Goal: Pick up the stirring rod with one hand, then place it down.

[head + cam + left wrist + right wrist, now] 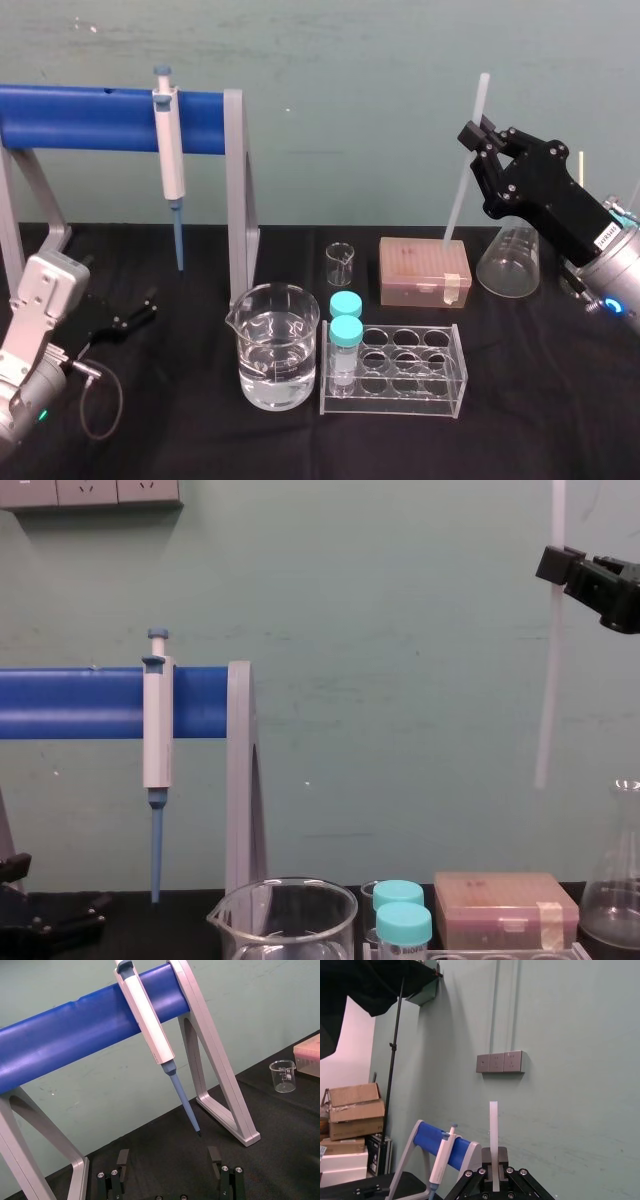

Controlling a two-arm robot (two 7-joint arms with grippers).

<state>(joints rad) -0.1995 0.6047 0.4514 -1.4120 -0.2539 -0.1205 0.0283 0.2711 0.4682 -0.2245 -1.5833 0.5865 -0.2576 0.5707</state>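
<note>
1. The black, blocky right gripper [480, 138] is raised above and just right of the tan lidded plastic box [424, 270]. Its fingers are clamped on the long, thin, translucent white stirring rod [456, 205].
2. The rod is off the black cloth-covered surface [560, 400] and close to upright, leaning so its top tips away from the box. The fingers pinch it high up, with a short stub above them and the longer part hanging below. In the chest view its lower end [548, 680] hangs in the air, well clear of the box lid.
3. The black left gripper [135, 312] lies low by the surface, far to the left of the box. Its fingers are apart with nothing between them, and it looks parked.
4. The pick-up looks done, so what is left is setting the rod down.
5. The rod should handle as light and stiff. It looks smooth, so probably slippery in hard fingers, and it may snap if it is glass.
6. Because the hold is near one end, the long free part can pivot or slide. A hold closer to the middle would be steadier.
7. Once it lies flat it will likely roll, so it should be tilted level and released low.
8. A clear conical glass flask [510, 262] stands just right of the box, under the gripper, where the rod's lower end could knock it. The bare cloth in front of the box and to its right looks the safer spot.
</note>
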